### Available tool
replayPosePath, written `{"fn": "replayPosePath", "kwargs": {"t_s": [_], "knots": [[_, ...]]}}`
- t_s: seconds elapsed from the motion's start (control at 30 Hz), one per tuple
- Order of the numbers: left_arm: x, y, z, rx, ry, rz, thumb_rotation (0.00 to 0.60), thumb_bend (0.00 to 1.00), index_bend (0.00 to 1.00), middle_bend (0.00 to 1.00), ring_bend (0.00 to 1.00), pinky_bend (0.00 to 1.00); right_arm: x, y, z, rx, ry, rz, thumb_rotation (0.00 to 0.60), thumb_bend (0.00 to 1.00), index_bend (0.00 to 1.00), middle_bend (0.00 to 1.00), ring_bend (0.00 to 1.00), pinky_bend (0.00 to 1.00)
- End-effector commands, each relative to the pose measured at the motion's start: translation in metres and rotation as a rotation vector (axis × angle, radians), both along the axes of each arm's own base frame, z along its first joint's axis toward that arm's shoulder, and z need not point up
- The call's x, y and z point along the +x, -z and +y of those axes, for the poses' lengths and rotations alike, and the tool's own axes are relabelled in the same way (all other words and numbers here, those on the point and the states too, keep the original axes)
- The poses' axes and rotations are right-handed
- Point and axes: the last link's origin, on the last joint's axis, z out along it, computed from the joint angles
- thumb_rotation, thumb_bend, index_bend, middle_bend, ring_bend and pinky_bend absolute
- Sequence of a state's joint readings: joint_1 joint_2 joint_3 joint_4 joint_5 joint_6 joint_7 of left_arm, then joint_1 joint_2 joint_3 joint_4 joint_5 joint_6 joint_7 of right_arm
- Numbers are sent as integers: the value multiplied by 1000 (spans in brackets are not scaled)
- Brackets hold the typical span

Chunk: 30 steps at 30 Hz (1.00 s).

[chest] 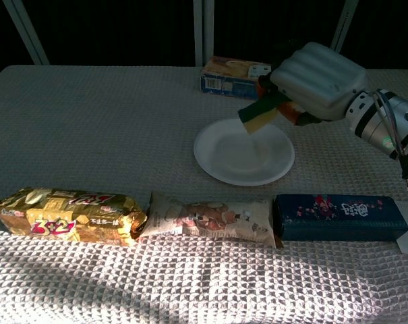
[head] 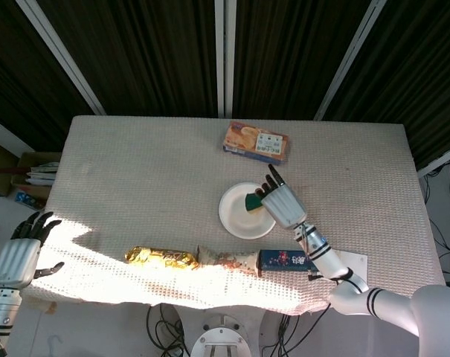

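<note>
Right hand (chest: 318, 79) clamped on the green-and-yellow sponge (chest: 261, 113), held in the air above the white plate (chest: 220, 158); left hand (head: 20, 251) hangs off the desk (head: 135, 178), fingers spread.

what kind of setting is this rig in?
Probably a lab or data-collection room, not a home: a cloth-covered table staged with a neat row of snack packs, loose cables beneath its front edge, and dark slatted panels behind.

1. The right hand (chest: 318, 81) covers most of the sponge (chest: 261, 112).
2. Its fingertips show in the chest view.
3. The left hand (head: 20, 249) shows only in the head view.
</note>
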<state>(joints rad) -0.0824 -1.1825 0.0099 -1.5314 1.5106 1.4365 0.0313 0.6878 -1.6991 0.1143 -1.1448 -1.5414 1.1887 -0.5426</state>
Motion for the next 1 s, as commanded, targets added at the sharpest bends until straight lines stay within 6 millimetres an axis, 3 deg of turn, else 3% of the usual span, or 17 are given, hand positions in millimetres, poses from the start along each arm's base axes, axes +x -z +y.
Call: {"fn": "replayPosePath", "kwargs": {"t_s": [0.03,0.17,0.3,0.4,0.47,0.57,0.77,1.0], "knots": [[0,1,1,0,6,-2,600,29,204,95,45,145,-27,-21,6,-19,87,-33,600,494,698,483,252,94],[3,3,3,1,20,-8,600,29,204,95,45,145,-66,-27,14,-4,235,-41,600,483,597,457,243,94],[7,6,6,-7,38,-7,600,30,204,95,45,144,-91,-20,17,35,354,-80,600,464,344,338,174,84],[9,6,6,-7,44,-6,600,29,204,95,45,144,-98,-16,17,66,407,-116,600,385,111,190,47,31],[10,5,5,-6,41,-4,600,29,204,95,45,144,-100,-16,19,76,429,-149,600,351,25,124,8,7],[9,4,5,-2,36,-1,600,29,204,95,45,144,-105,-21,23,89,460,-191,600,331,0,61,0,0],[7,0,2,7,24,2,600,30,204,95,45,144,-121,-56,42,75,512,-275,600,323,0,47,0,0],[6,-6,5,59,25,5,600,29,204,95,45,144,-125,-128,86,7,510,-491,600,347,0,135,0,62]]}}
